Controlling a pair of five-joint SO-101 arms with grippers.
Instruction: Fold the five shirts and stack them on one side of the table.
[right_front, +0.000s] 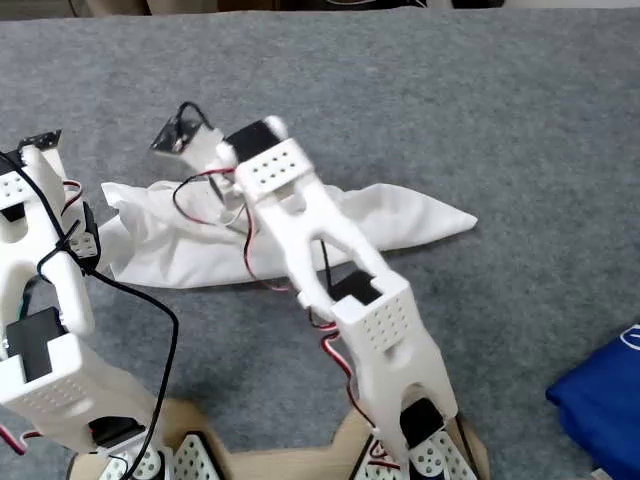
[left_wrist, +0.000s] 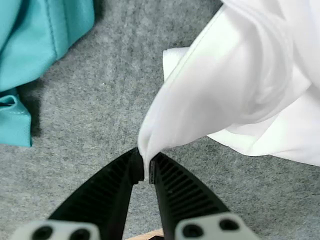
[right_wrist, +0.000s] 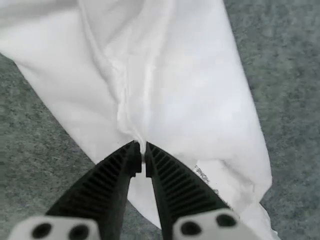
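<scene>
A white fabric shirt (right_front: 400, 220) lies rumpled on the grey felt-covered table (right_front: 480, 110). In the high view it stretches in a long strip from the left side toward the middle, and its right end narrows to a point.

The left gripper (left_wrist: 145, 165) holds one edge of the shirt. Its black ribbed fingers (left_wrist: 170, 185) are closed on a small peak of white cloth, which rises from the pinch in a smooth fold. The right gripper (right_wrist: 140, 150) is closed in the same way. Its black fingers (right_wrist: 112, 175) pinch a narrow ridge of cloth near the middle of the shirt, and creases run away from the grip.

In the high view, the white right arm (right_front: 330, 250) reaches from the near edge across the shirt. The white left arm (right_front: 45, 300) stands at the shirt's left end.

A teal fabric garment (left_wrist: 30, 40) lies on the table near the left gripper, apart from the white shirt. A dark blue fabric garment (right_front: 600, 400) sits at the table's near right edge, well apart from the white shirt.
</scene>
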